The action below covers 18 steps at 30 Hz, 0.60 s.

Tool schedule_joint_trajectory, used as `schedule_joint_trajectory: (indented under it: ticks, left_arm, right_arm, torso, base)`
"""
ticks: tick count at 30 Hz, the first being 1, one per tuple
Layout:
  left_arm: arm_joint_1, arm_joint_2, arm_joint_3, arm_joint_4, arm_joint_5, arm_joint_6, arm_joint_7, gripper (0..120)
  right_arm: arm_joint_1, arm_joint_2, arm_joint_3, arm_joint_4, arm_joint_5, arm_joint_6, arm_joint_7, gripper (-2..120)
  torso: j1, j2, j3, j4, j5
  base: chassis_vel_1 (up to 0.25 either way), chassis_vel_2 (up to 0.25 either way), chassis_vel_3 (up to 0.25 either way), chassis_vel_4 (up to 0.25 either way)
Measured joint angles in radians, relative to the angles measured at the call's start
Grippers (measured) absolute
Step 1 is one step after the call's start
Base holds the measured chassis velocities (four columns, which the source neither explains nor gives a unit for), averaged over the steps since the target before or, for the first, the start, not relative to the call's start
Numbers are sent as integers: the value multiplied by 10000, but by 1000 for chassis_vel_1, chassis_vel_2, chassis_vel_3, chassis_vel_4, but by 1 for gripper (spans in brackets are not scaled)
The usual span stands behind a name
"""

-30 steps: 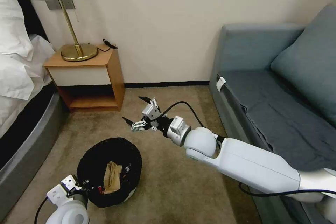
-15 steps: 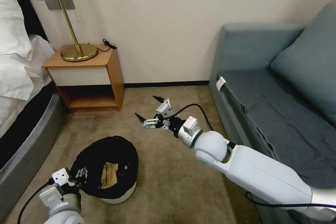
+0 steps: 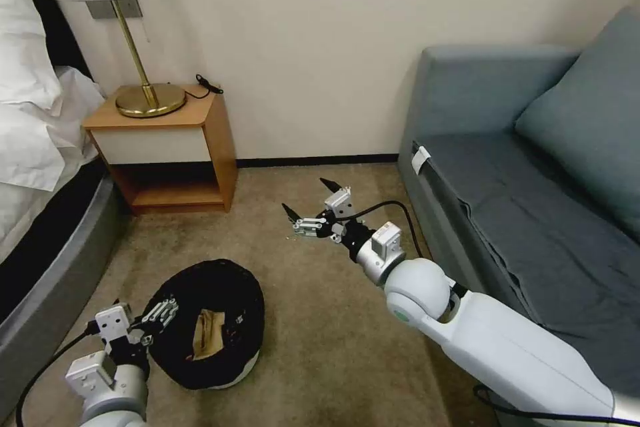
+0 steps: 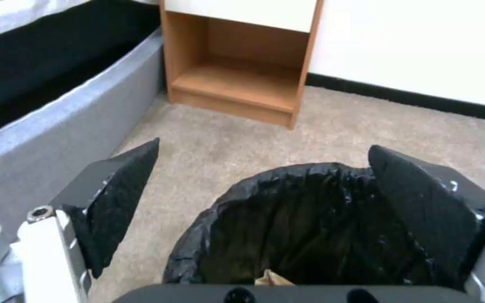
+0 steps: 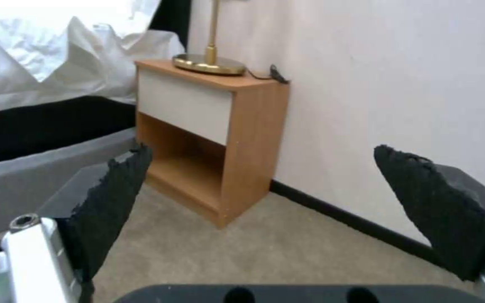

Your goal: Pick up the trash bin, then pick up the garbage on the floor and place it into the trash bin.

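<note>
**Bin on the carpet, both claws spread wide**

The trash bin (image 3: pixel 212 327) sits on the carpet (image 3: pixel 333 347) in the near left of the room, its black bag (image 4: pixel 310 223) crinkled over the rim and a strip of white body showing low at its near side. Inside lies a piece of tan paper (image 3: pixel 205 335), with a small bit of other litter just beside it that I cannot make out.

The left claw (image 3: pixel 157 315) is at the bin's left edge, raised above the rim. In the left wrist view its two black pads (image 4: pixel 120 198) stand far apart, released, one on each side of the rim and gripping nothing.

The right claw (image 3: pixel 313 203) hangs over bare carpet farther off, to the right of the bin and well apart from it, reaching toward the wall. Its fingers (image 5: pixel 433 202) are also spread and hold nothing.

A wooden nightstand (image 3: pixel 170 147) stands far left against the wall with a brass lamp (image 3: pixel 140 47) on top. The bed (image 3: pixel 40 167) runs along the left, and a grey-blue sofa (image 3: pixel 533 200) fills the right.
</note>
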Motion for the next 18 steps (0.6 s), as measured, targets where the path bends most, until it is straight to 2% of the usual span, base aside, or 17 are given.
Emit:
schedule_joint_trajectory:
  ticks: [9, 13, 16, 18]
  left_arm:
    - [-126, 39, 263, 74, 613, -432, 576, 100]
    - [-126, 39, 330, 110, 756, -585, 684, 100]
    - [-133, 47, 376, 123, 969, -818, 886, 100]
    - [-136, 49, 399, 131, 1005, -893, 943, 100]
  right_arm:
    - [-953, 13, 1235, -127, -442, -234, 107, 100]
    - [-1655, -5, 2263, 80, -674, -178, 188, 100]
    - [-2820, -7, 4158, 779, -964, 57, 161, 100]
    - [-3084, 19, 4594, 947, -1060, 134, 115, 100]
  torso:
    - [0, 0, 0, 0, 0]
    - [0, 0, -1, 1, 1]
    - [0, 0, -1, 1, 0]
    - [0, 0, -1, 0, 1]
  base:
    - [0, 0, 0, 0]
    - [0, 0, 0, 0]
    - [0, 0, 0, 0]
    - [0, 0, 0, 0]
